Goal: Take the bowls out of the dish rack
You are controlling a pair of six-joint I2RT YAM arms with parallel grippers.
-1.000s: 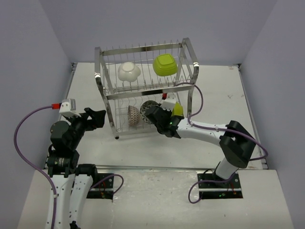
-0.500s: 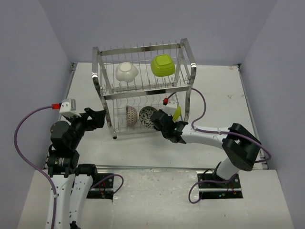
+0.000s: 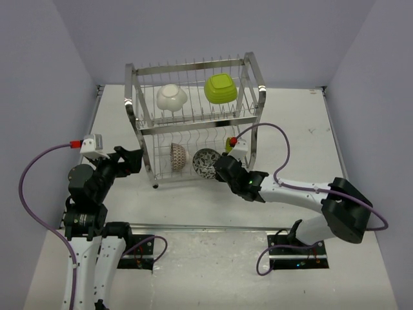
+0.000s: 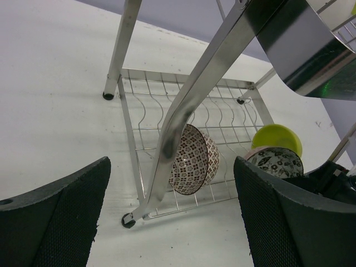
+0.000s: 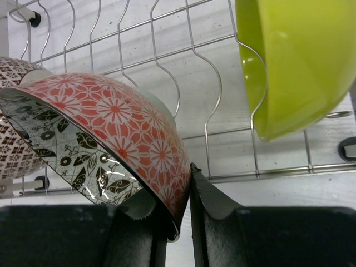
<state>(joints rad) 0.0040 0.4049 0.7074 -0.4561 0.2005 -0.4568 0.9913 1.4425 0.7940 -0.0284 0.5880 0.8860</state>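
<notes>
- On the dish rack (image 3: 193,67) lower tier, right claw (image 5: 177,222) pinches the red-flowered bowl (image 5: 122,125) by its rim.
- Left claw (image 3: 132,159) hangs spread over the desk (image 3: 293,126), near-left of the dish rack.

My right arm (image 3: 290,190) lies low and stretched out to the left, the right gripper (image 5: 179,194) pinched tight on the rim of a patterned bowl (image 5: 128,122). My left arm (image 3: 90,187) sits folded above its base, the left gripper (image 3: 133,159) spread wide, holding nothing.
</notes>
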